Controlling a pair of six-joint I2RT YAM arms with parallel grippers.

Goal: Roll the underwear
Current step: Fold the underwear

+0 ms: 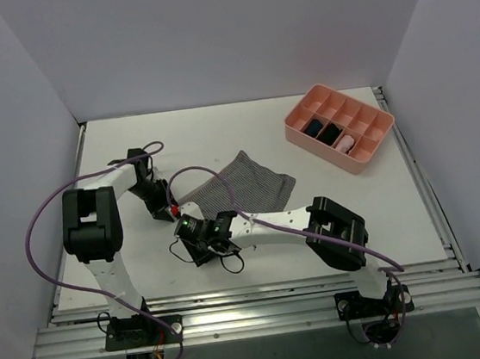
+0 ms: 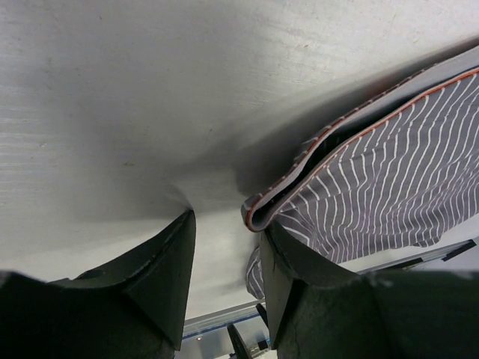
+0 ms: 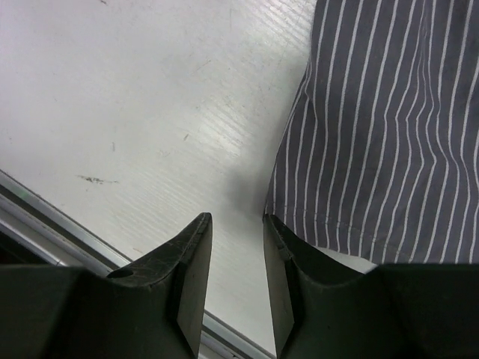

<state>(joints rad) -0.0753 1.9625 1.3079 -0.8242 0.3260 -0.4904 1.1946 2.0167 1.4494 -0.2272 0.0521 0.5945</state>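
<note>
The underwear [image 1: 245,183] lies spread on the white table, grey with fine white stripes. In the left wrist view its folded waistband corner [image 2: 258,213], edged in orange, rests against my right fingertip. My left gripper [image 1: 166,203] [image 2: 228,221] is open at that left corner, with the folded cloth poking into its gap. My right gripper [image 1: 190,225] [image 3: 236,218] is open too, low over the table at the near-left hem of the underwear [image 3: 389,134]. The cloth's corner touches one finger [image 3: 281,247], and nothing is between the jaws.
A pink divided tray [image 1: 302,134] stands at the back right, holding small dark bundles and a pink one. Grey walls enclose the table on three sides. A metal rail [image 1: 255,312] runs along the near edge, close behind both grippers.
</note>
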